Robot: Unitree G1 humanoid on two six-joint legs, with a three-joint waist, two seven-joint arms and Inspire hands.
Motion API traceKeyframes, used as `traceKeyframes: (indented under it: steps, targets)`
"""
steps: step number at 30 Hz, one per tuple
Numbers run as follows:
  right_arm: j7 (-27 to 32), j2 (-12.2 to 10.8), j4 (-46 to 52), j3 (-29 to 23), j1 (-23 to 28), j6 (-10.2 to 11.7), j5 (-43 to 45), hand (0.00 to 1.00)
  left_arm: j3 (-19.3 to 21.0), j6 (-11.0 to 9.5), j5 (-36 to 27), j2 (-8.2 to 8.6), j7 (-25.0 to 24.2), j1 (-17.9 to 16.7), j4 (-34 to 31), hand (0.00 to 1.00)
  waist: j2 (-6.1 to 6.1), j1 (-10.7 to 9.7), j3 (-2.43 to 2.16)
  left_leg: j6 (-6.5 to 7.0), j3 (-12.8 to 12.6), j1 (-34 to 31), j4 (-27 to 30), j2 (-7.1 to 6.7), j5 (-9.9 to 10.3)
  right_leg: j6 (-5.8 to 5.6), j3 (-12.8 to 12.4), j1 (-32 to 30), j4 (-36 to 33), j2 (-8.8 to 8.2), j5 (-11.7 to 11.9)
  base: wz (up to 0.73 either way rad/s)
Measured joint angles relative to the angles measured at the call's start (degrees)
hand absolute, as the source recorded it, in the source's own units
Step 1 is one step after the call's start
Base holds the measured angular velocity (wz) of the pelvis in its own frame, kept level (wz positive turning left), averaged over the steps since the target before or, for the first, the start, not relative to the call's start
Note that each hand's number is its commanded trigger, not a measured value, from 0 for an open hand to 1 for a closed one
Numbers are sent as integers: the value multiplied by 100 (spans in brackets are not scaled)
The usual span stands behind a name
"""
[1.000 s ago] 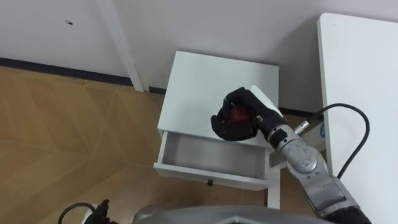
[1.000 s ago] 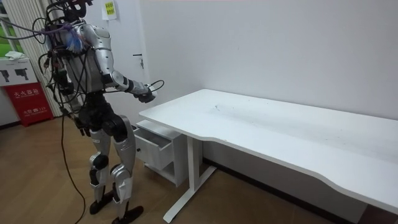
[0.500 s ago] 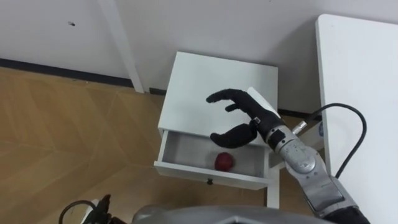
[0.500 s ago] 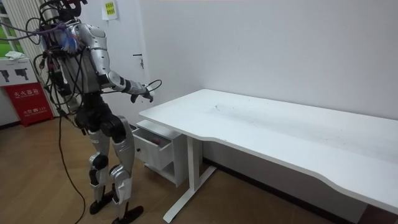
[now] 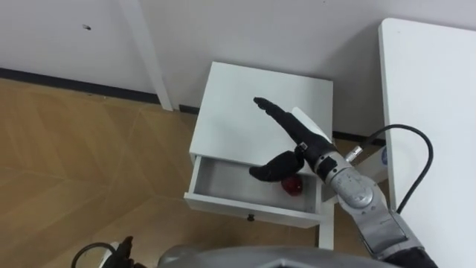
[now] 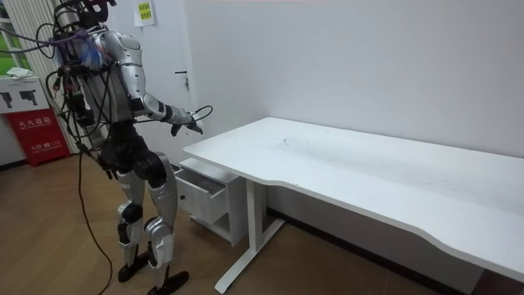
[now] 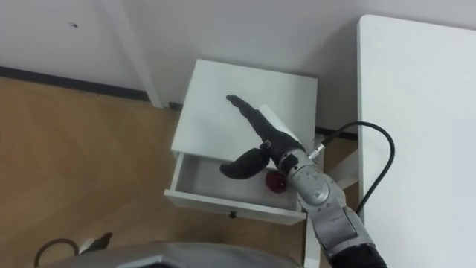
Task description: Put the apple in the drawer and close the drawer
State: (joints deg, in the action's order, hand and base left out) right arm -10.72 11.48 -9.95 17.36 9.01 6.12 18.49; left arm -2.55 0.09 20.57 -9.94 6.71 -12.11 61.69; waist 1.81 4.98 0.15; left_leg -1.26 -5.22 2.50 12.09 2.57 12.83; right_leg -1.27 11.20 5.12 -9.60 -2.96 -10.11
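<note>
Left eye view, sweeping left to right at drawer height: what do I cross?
Floor → drawer → apple → desk. The right hand, fingers straight, overlaps the drawer and the apple, so it is left out of the order.

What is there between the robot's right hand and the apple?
Nothing. In the left eye view the open right hand hangs over the drawer, and its thumb overlaps the apple lying inside at the right end.
</note>
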Motion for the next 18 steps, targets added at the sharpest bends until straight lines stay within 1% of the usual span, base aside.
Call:
traceKeyframes:
  steps: [4, 7, 10, 11, 12, 13, 14, 15, 16, 17, 18]
  targets:
    - [-6, -2, -1, 0, 6, -1, -2, 0, 1, 4, -1, 2, 0, -6, -32, 0, -27, 6, 0, 1, -3, 22, -19, -3, -1, 0, 0, 14, 5, -1, 0, 0]
    - [52, -1, -164, -13, 8, 8, -22, 0, 8, 19, -1, 2, -1, -12, -121, 0, -40, -19, 6, 2, 1, 26, 0, -3, -2, -1, 52, 44, 24, -4, 1, 2]
    - [270, -8, -732, -123, 67, 19, -25, 0, 43, 20, -1, 1, 14, -11, -152, 0, -41, -96, 7, 2, 63, 21, 21, -23, -1, -8, 105, 104, 76, -20, 5, 12]
    - [396, -40, -1134, -201, 64, 54, -20, 0, 108, 20, -1, 2, 44, -29, -140, 0, -35, -139, 6, 3, 61, 23, 20, -24, -2, -9, 124, 116, 87, -26, 5, 7]
    - [551, -88, -1719, -376, 68, 145, -22, 0, 234, 17, -10, 10, 62, -75, -104, 0, -22, -176, -2, 9, 55, 29, 20, -25, -5, -11, 147, 133, 86, -37, 5, 6]
    - [625, -90, -1986, -481, 92, 136, -22, 0, 278, 16, -2, 10, 68, -63, -98, 0, -10, -189, -12, 12, 55, 28, 25, -32, -4, -16, 160, 132, 75, -48, 2, 12]
    - [739, -90, -2444, -782, 186, 129, -24, 0, 401, -2, -1, 20, 81, -62, -68, 0, 1, -244, -18, 32, 56, 0, 64, -52, 8, -44, 181, 121, 28, -109, -17, 15]
    - [909, -58, -2887, -1103, 253, 114, -43, 0, 452, 11, -9, 33, 143, -57, -12, 0, -25, -369, -21, 69, 38, -28, 95, -88, 30, -119, 209, 38, -171, -183, -74, 20]
    - [1077, 0, -2981, -1131, 309, 109, 120, 0, 454, 19, -12, 43, 155, -61, 8, 0, -46, -448, -25, 105, -9, -61, 153, -100, 52, -154, 232, -35, -351, -236, -115, 31]
    - [1330, 71, -3066, -1252, 412, 204, 134, 0, 461, 22, -32, 51, 158, -48, 90, 0, -80, -565, -24, 173, -192, -120, 206, -119, 69, -228, 229, -325, -976, -368, -162, 45]
    - [1488, 49, -3373, -1507, 381, 284, 23, 0, 475, 27, -23, 33, 164, 46, 243, 0, -140, -688, -44, 285, -282, -87, 190, -183, 21, -240, 66, -782, -1985, -518, -145, 48]
